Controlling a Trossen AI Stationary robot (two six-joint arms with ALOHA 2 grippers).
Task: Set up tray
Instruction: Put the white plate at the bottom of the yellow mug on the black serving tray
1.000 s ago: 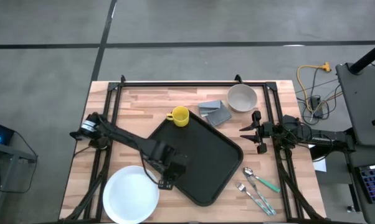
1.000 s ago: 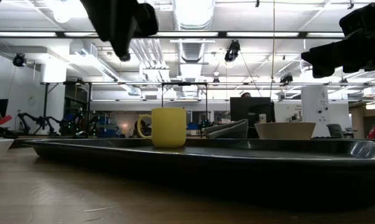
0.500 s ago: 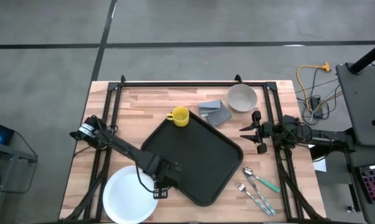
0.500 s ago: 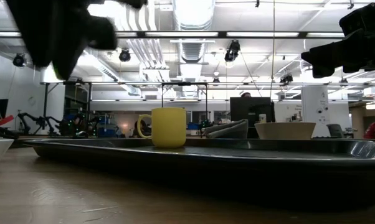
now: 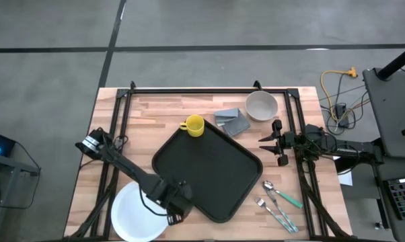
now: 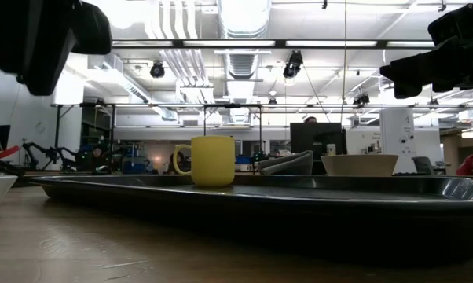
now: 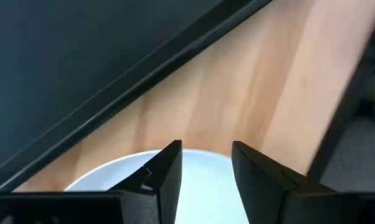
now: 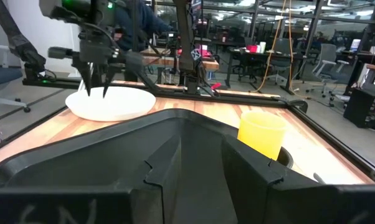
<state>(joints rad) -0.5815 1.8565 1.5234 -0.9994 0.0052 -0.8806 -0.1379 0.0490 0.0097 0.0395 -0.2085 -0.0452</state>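
Note:
The black tray (image 5: pixel 209 168) lies askew in the middle of the table; it also shows in the low view (image 6: pixel 299 200) and the right wrist view (image 8: pixel 113 162). A yellow mug (image 5: pixel 194 126) stands at its far corner. A round white plate (image 5: pixel 136 212) lies at the near left. My left gripper (image 5: pixel 175 214) is open and empty, pointing down above the plate's right edge (image 7: pixel 200 180), beside the tray's near-left rim (image 7: pixel 131 99); the right wrist view shows it too (image 8: pixel 97 81). My right gripper (image 5: pixel 270 142) is open and empty, level, just off the tray's right side.
A grey bowl (image 5: pixel 262 105) and a folded grey cloth (image 5: pixel 231 121) lie at the far right. Cutlery (image 5: pixel 278 205), one piece with a teal handle, lies at the near right. Black frame rails (image 5: pixel 209 89) run along the table's far and side edges.
My left gripper has gone from above the tray's near-left part toward the table's near edge and now stands above the white plate's right edge. The tray, mug and plate have stayed in place.

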